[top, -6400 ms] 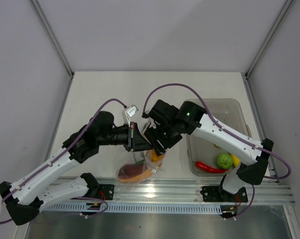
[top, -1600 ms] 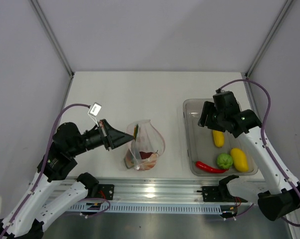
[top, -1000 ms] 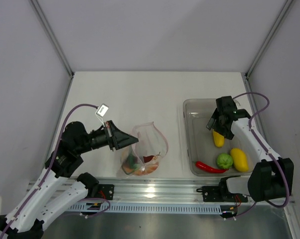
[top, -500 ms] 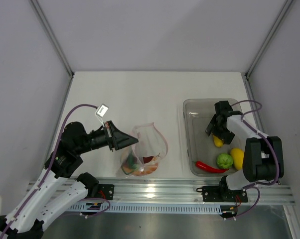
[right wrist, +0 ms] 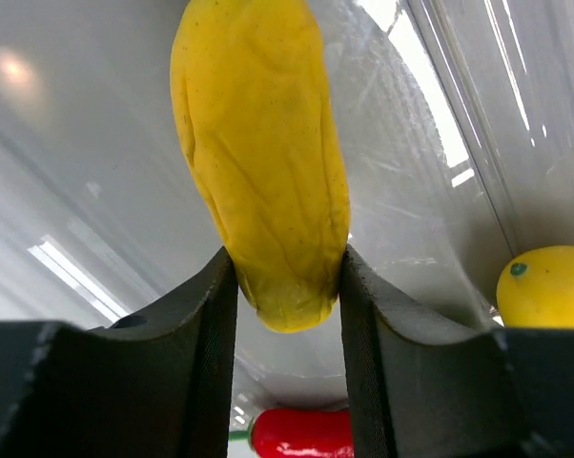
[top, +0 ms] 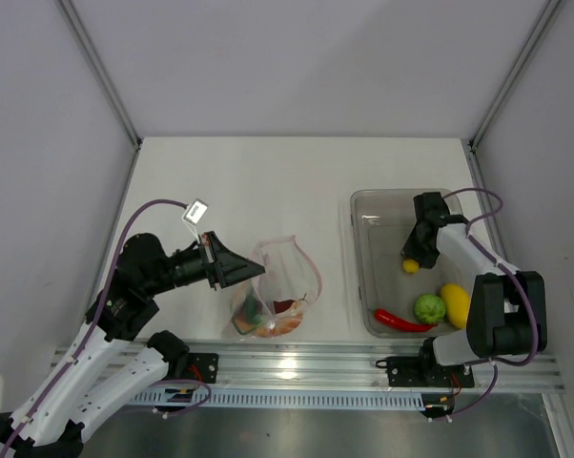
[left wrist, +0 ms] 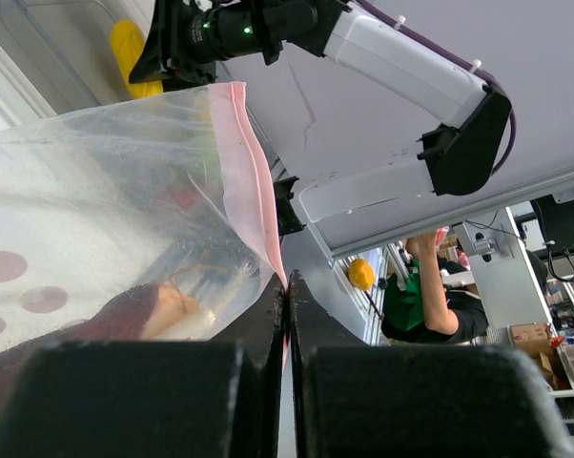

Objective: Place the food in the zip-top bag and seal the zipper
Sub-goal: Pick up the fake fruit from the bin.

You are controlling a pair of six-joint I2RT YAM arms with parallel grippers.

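Pinches the zipper of the zip-top bag between the left gripper's pressed-together fingers, well apart from the bin. Clamps a yellow fruit in the right gripper, inside that bin.

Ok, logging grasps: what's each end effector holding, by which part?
Left end effector: floppy clear bag, by its pink mouth strip. Right end effector: long yellow toy fruit, near one end.

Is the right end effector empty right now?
No, the right wrist view shows the right end effector closed on the long yellow fruit, one finger against each side of it.
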